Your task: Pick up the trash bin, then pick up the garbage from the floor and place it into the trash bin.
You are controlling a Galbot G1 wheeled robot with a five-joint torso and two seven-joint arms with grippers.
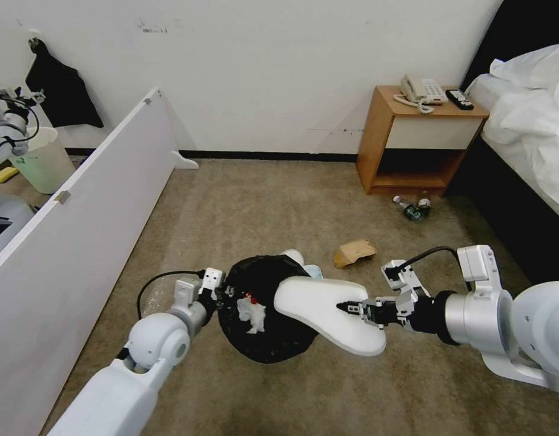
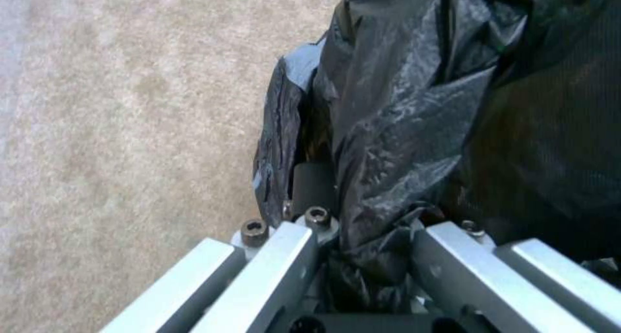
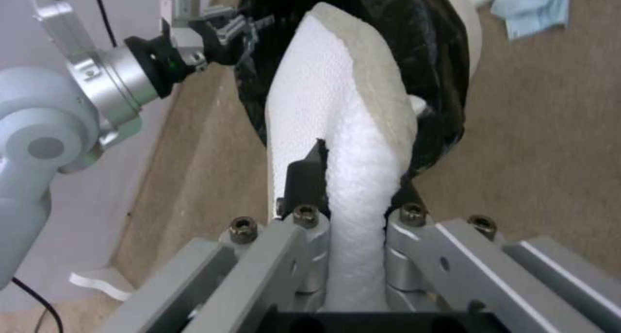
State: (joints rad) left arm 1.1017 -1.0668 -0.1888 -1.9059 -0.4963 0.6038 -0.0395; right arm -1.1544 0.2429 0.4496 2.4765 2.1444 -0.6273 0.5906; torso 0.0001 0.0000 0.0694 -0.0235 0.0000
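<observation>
The trash bin, lined with a crinkly black bag, hangs above the carpet with my left gripper shut on its rim. Inside lie a crumpled white tissue and a red packet. My right gripper is shut on a flat white slipper, holding it over the bin's right rim; the right wrist view shows the slipper pinched between the fingers. On the floor lie a light-blue cloth, a brown cardboard piece and plastic bottles.
A white panel runs along the left, with a pale bucket behind it. A wooden nightstand carrying a phone and remote stands at the back right, beside the bed. Open carpet lies in front.
</observation>
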